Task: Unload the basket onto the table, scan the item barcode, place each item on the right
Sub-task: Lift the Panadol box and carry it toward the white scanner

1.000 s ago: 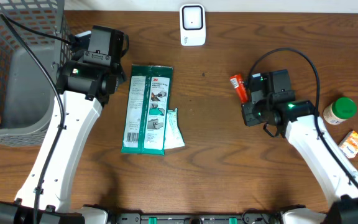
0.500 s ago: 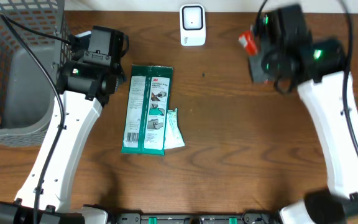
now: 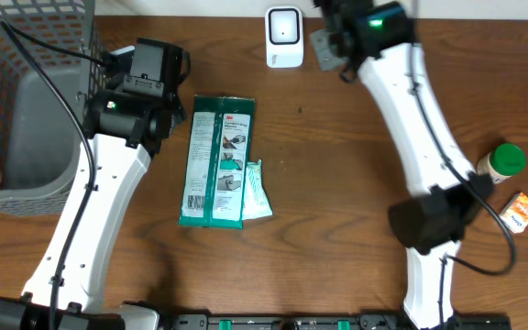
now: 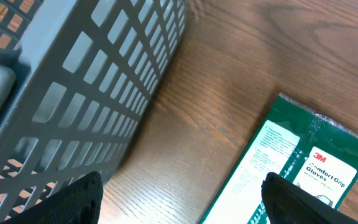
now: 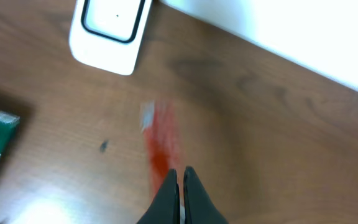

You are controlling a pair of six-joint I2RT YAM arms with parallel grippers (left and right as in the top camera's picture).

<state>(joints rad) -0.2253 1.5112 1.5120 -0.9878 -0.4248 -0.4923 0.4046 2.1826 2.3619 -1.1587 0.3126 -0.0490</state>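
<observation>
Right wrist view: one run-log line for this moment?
right gripper: shut on red item, blurred | position: near scanner | left gripper: open, empty, beside basket | scan: not confirmed

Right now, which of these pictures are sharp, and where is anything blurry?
Overhead: evenly lit and sharp, except the right gripper, which is smeared. Left wrist: the green packet reads crisply; the basket is slightly softer. Right wrist: the red item is a blurred streak, the white scanner slightly soft.
</observation>
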